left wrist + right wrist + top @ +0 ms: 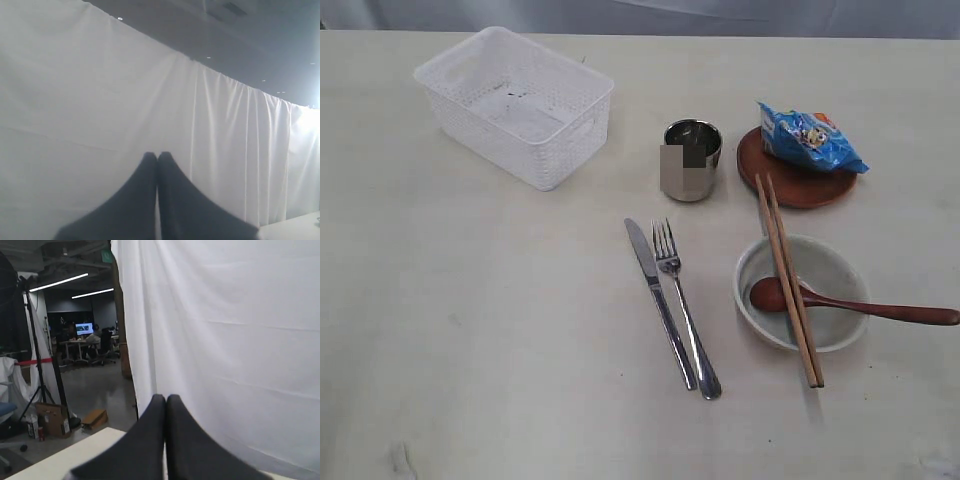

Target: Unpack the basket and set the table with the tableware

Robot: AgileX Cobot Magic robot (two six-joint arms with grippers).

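Note:
The white lattice basket (515, 103) stands at the table's (470, 330) far left with nothing in it. A steel knife (658, 300) and fork (682, 305) lie side by side in the middle. The steel cup (691, 158) stands behind them. To the right, the cream bowl (825, 325) holds the dark wooden spoon (860, 305), and two chopsticks (787, 275) lie across it. The brown plate (798, 180) carries the blue snack packet (810, 137). Neither arm shows in the exterior view. My left gripper (157, 156) and right gripper (165, 399) are shut, raised, facing a white curtain.
A white curtain (100, 100) hangs behind the table. In the right wrist view a table corner (75, 452) shows, with a workshop floor, a cardboard box (51, 420) and a light stand (42, 365) beyond it.

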